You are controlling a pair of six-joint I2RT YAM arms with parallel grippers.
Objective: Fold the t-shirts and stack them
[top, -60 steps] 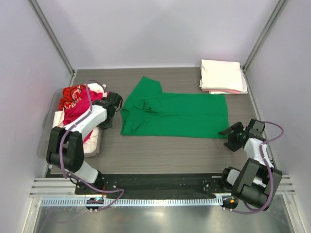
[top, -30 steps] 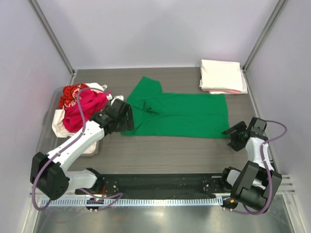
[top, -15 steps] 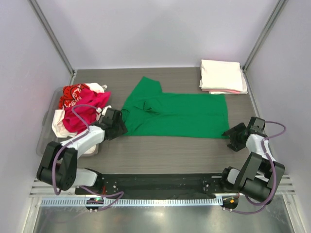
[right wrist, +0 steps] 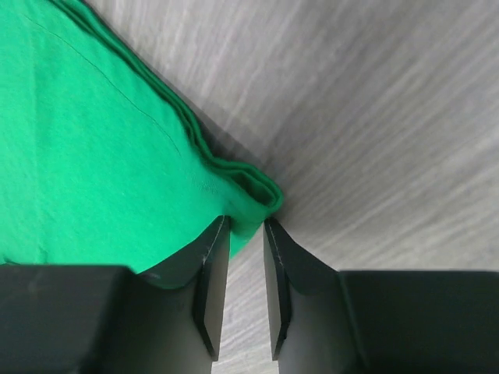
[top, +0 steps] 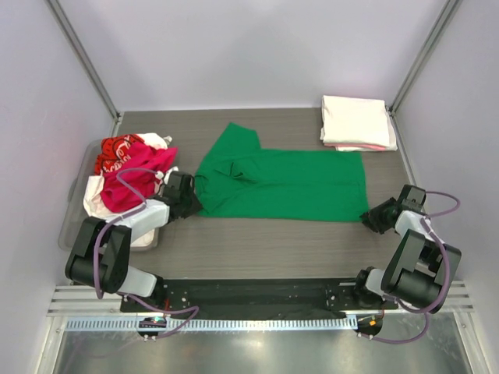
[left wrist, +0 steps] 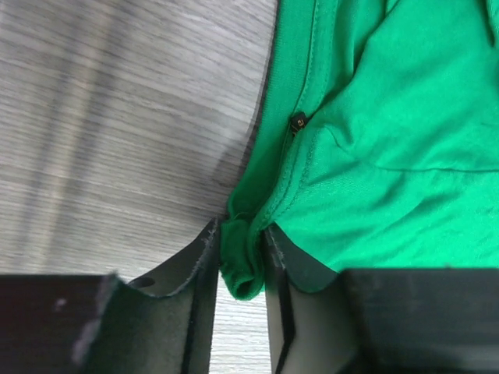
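The green t-shirt (top: 288,183) lies flat in the middle of the picture. The left gripper (left wrist: 238,265) pinches its lower left corner. The right gripper (right wrist: 245,234) pinches its lower right corner. Best to lift both corners together and level, so the fold comes out straight. The clear bin (top: 72,222) at the left holds unfolded shirts (top: 129,183).

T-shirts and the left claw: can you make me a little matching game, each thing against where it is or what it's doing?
1. green t-shirt
2. cream-white folded t-shirts
3. magenta-red t-shirt
4. left gripper

A. far right corner of the table
B. heaped in the clear bin, left side
C. spread out mid-table
D. pinching a green corner

Pairs: 1-C, 2-A, 3-B, 4-D.
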